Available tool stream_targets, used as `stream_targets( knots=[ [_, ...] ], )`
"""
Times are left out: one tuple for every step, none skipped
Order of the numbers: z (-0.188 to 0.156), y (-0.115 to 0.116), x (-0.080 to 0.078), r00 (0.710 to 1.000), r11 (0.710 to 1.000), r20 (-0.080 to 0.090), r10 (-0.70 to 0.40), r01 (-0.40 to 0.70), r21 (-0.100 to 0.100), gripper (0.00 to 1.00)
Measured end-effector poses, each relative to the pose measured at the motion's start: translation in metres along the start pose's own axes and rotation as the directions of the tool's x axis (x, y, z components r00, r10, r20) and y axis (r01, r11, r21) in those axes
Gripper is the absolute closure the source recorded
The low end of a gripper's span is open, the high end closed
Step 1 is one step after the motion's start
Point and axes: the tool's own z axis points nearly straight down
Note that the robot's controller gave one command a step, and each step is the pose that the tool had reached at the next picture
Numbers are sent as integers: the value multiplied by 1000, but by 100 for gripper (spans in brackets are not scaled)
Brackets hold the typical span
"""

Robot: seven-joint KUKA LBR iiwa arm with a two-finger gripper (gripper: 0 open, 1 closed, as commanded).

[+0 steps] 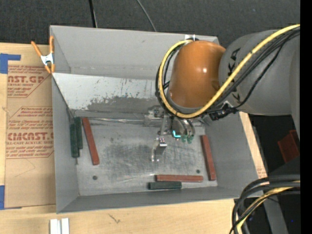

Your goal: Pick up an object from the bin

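Just right of hand [176, 133], long red-brown flat bar [208, 157] lies on grey metal bin [122, 155] floor; whether hand is clenched or released cannot be told.

Dark floor [234, 9], pale wooden tabletop [146, 221].

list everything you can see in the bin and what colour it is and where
red-brown sticks: 3, red-brown; one left, one right, one by the near wall
dark green sticks: 3, dark green; two against the left wall, one by the near wall
bin: 1, grey metal, centre of view
gripper: 1, metal, over bare floor mid-bin
arm: 1, grey with orange cover and yellow cables, from the right
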Motion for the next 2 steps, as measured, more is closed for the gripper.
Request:
stream_targets(
  knots=[
    [-4, 0, -2, 1000, 1000, 8, 1, -1, 0, 0],
    [10, -9, 37, 998, 998, 9, -67, 67, 1, 0]
  ],
)
